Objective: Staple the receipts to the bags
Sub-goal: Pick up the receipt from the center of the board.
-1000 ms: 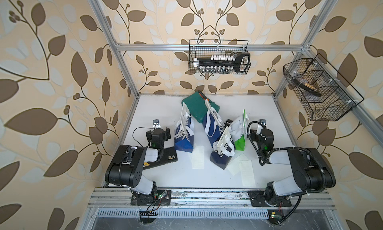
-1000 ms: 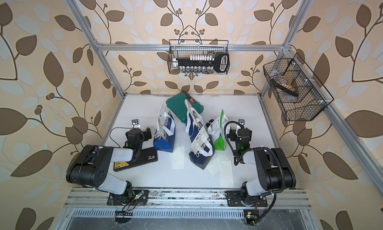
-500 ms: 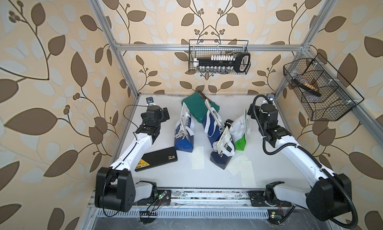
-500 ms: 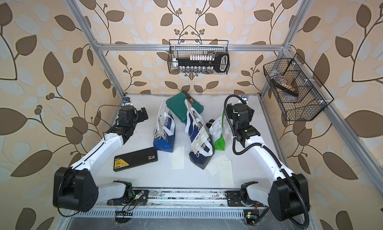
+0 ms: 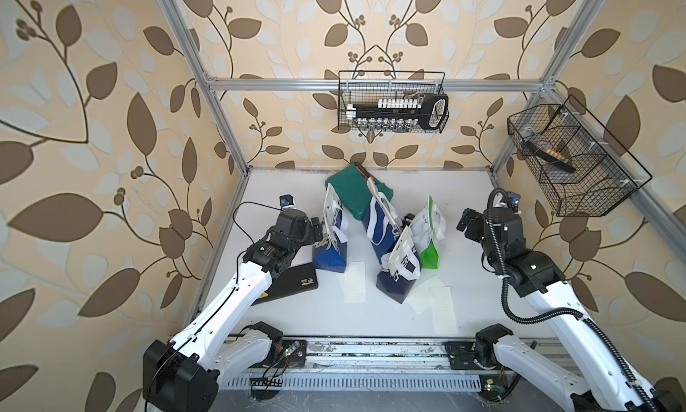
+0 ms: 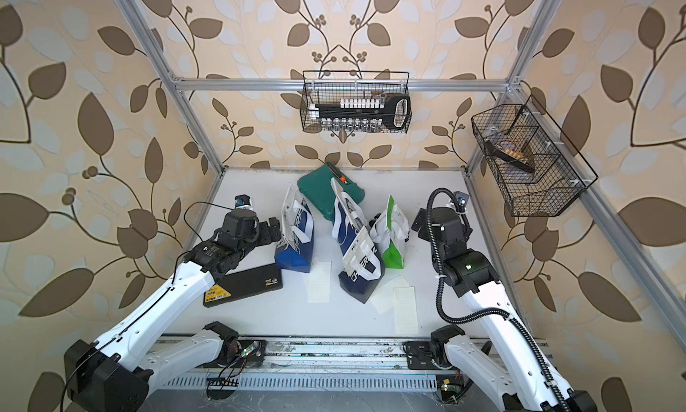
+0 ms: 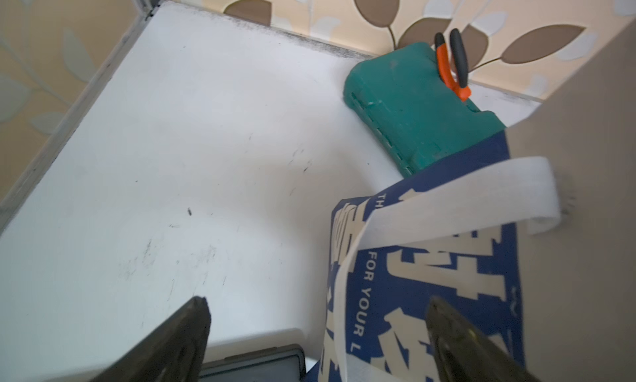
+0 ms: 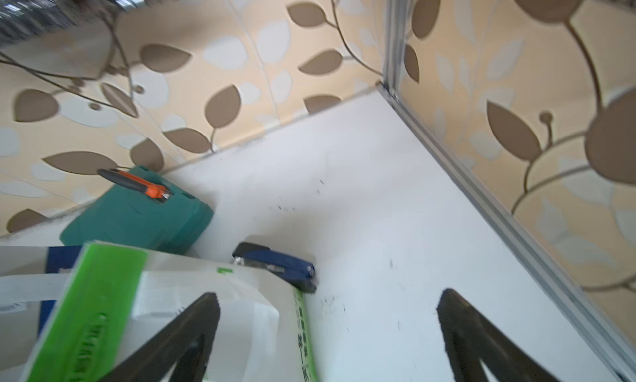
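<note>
- The left pincer [image 5: 315, 228] and right pincer [image 5: 467, 222] have swung out from a tucked pose. The bags [image 5: 399, 280] and receipts [image 5: 354, 282] have not shifted.
- In both top views, four bags stand in the middle: three navy and one green bag [image 5: 428, 246]. Three receipts lie flat on their near side. The left pincer is just beside the leftmost navy bag [image 5: 332, 246]; the right pincer is right of the green bag, apart from it.
- Left wrist view: jaws wide and empty, with a navy bag close ahead.
- Right wrist view: jaws wide and empty. One stapler [image 8: 275, 265] lies just beyond the green bag, far-left of this pincer. Its length runs roughly across the reach, and the right arm looks nearer.
</note>
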`<state>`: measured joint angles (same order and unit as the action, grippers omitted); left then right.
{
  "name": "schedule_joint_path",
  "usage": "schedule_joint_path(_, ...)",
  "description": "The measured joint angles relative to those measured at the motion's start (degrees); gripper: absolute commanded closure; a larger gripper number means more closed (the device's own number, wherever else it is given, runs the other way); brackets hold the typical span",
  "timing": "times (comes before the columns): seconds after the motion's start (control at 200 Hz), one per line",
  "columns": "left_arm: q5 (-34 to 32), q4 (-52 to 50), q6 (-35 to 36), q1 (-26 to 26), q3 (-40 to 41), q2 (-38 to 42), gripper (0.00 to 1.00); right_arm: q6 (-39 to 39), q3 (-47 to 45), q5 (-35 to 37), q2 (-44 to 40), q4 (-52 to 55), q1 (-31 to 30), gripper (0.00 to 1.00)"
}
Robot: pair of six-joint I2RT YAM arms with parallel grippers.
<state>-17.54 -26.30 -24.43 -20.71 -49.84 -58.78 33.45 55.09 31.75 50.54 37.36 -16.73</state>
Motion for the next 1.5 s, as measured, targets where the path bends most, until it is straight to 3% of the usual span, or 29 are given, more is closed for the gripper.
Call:
schedule_joint_path(0.14, -6.8, -5.95, -2.84, 0.0, -6.49, -1.09, 0.01, 3.89, -1.77, -4.39, 1.16, 8.63, 3.54, 0.01)
schedule_joint_path(0.245, -9.51, -8.31, -2.84, -0.02, -13.81, -2.62, 0.01, 3.96, -5.75, -13.14, 3.1, 12.11, 5.11, 0.03)
schedule_joint_path(0.455, -6.23, -9.53, -0.63, -3.8, -23.82, -6.51, 0.01, -1.73, -8.33, -28.63, 9.79, 17.29, 5.92, 0.02)
schedule_joint_path(0.655, -3.96, -9.99, -1.14, -9.4, -25.83, -8.52, 0.01, -5.53, -7.63, -38.8, 17.97, 19.06, 5.95, 0.02)
schedule_joint_path(0.985, -3.48, -9.88, -3.3, -9.7, -25.83, -8.13, 0.01, -5.84, -7.63, -41.35, 29.4, 19.87, 5.95, 0.01)
schedule_joint_path(1.355, -1.92, -9.88, -5.46, -9.73, -25.83, -8.35, 0.01, -5.2, -7.96, -40.57, 38.69, 15.32, 3.37, 0.1)
schedule_joint_path(1.504, -1.92, -9.9, -6.14, -9.73, -25.83, -8.92, 0.01, -4.96, -6.4, -38.99, 41.33, 16.96, 0.85, 0.26)
